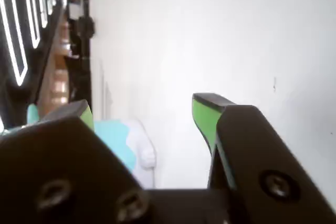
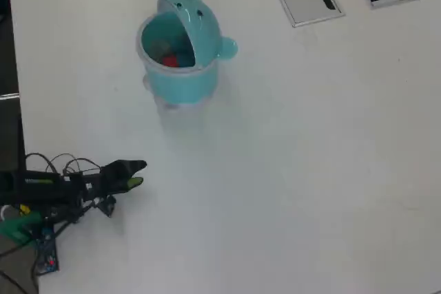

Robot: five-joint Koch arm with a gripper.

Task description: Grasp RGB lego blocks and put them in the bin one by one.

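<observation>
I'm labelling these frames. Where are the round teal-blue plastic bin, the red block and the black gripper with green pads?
Round teal-blue plastic bin [image 2: 180, 87]: overhead view, front outer wall.
Red block [image 2: 170, 61]: overhead view, visible top, inside the bin.
Black gripper with green pads [image 2: 138, 173]: overhead view, between its fingertips.

Arm [image 2: 62, 187] black, slim, with thin black cables looping above it near left edge of table. Gripper [image 1: 144, 108] has two black jaws, each with bright green inner lining. Round screw heads sit in black jaw plates in wrist view. Green part and small red-blue marks show at arm's base end.
</observation>
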